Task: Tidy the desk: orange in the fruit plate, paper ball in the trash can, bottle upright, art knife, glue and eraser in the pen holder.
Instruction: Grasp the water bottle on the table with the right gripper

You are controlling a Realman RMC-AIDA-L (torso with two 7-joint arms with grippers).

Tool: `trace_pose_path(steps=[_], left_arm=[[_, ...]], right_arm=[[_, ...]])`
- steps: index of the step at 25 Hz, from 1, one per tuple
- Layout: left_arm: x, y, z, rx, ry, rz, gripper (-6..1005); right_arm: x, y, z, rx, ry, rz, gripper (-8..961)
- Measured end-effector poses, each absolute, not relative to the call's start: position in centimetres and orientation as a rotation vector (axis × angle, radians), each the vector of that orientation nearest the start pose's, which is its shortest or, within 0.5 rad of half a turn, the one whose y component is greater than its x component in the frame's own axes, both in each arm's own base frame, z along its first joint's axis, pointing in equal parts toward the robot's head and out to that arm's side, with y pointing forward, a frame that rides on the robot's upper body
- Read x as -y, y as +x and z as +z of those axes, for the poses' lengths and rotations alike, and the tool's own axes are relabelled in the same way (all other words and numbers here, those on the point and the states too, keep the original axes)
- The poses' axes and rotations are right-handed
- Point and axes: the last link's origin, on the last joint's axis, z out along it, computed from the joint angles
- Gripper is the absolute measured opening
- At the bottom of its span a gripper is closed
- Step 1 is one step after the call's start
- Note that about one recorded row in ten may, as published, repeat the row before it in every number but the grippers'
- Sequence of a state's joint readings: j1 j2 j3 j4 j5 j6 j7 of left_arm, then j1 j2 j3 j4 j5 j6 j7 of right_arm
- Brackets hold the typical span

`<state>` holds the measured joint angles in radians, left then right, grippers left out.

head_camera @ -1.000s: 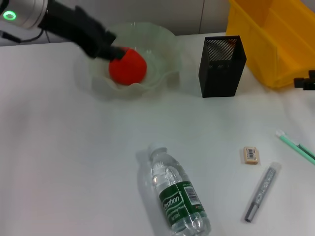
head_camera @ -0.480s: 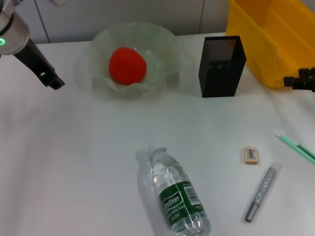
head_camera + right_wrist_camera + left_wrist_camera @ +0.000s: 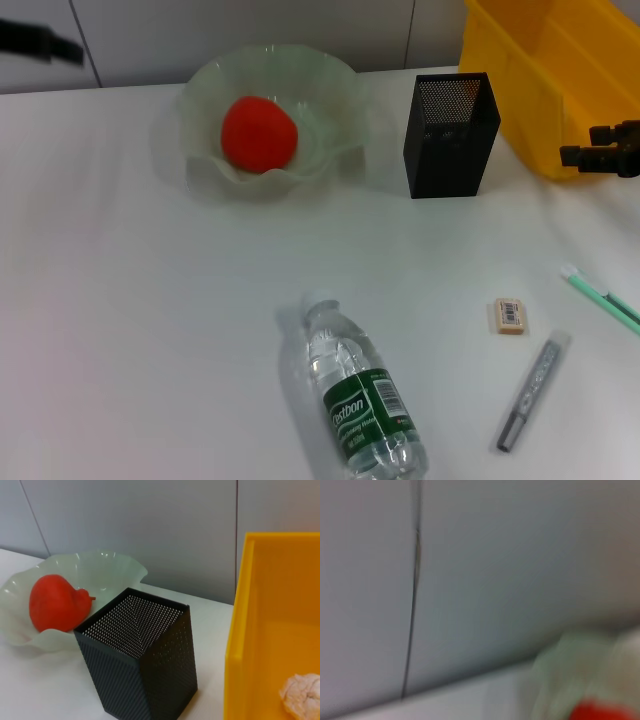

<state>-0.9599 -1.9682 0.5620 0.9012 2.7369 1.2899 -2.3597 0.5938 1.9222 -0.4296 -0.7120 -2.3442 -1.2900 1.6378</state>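
With orange [image 3: 258, 132] plated and paper ball [image 3: 302, 696] binned, the right hand [image 3: 580, 156], part open and empty, should stand the bottle [image 3: 355, 395] next.

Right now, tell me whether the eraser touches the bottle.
Apart. The head view shows bare table between the eraser and the lying bottle.

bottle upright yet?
No, the bottle lies on its side on the table, cap toward the fruit plate.
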Motion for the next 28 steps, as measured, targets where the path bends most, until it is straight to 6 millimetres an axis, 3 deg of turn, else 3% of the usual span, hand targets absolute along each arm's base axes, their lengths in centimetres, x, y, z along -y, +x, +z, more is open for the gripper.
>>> trace_pose_path(steps=[1,2,5,9,13,15,18,20,28], left_arm=[[-47.0,-19.7,10.7,1.117,-2.197,-0.079,421],[-46.8,-20.3,12.0,1.120,-2.179,-0.311,421],[-45.4,-20.2,13.7,0.970,-2.230,-0.656,423],[-44.2,-19.5,14.2,0.909,-2.309,-0.725,426],[-42.7,-17.7,13.6,0.912,-2.426,-0.611,428],[-41.4,-15.7,12.6,0.908,-2.485,-0.451,430],[-41.0,-15.2,11.9,0.941,-2.484,-0.320,431],[-40.3,-15.0,10.2,1.026,-2.450,-0.109,433],[-38.9,-15.6,6.5,1.226,-2.397,0.164,469]], right_arm=[[-38.1,33.5,10.4,-0.903,-2.296,0.239,617],[-38.2,33.5,10.4,-0.899,-2.298,0.234,617],[-38.3,33.3,10.4,-0.890,-2.310,0.226,617],[-38.5,33.2,10.3,-0.885,-2.319,0.222,617],[-38.6,33.1,10.3,-0.881,-2.320,0.217,617],[-38.6,33.1,10.3,-0.872,-2.325,0.211,617],[-38.6,33.1,10.2,-0.863,-2.333,0.205,617],[-38.6,33.1,9.9,-0.853,-2.346,0.195,617],[-38.5,33.3,9.1,-0.839,-2.367,0.162,617]])
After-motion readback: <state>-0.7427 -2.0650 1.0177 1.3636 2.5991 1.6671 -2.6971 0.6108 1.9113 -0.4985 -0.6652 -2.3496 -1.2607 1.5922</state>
